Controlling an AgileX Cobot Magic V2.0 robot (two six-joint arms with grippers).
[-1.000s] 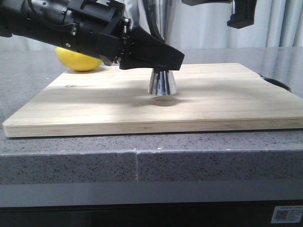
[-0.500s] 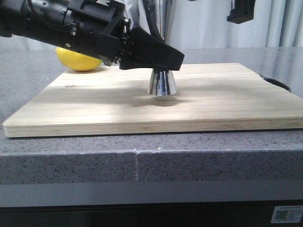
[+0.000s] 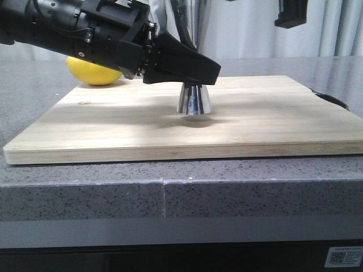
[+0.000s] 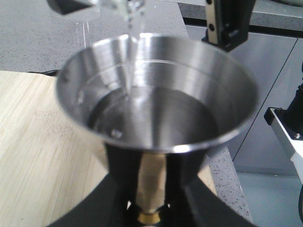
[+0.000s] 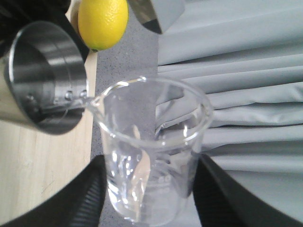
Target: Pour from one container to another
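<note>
Right wrist view: the right gripper (image 5: 149, 189) clasps the tipped beaker (image 5: 151, 156), its lip over the jigger (image 5: 45, 75). Liquid streams in! The left gripper (image 4: 151, 189) clamps the jigger's waist, upright on the board (image 3: 272, 122).

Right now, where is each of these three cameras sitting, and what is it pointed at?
Front view: low at the counter's edge, facing forward over the wooden board; the left arm fills the upper left.
Left wrist view: on the left arm, looking into the steel jigger its jaws hold; liquid is streaming in.
Right wrist view: on the right arm, looking along the tilted glass beaker its jaws hold.
Shared: both wrist views show jigger and beaker lip.
</note>
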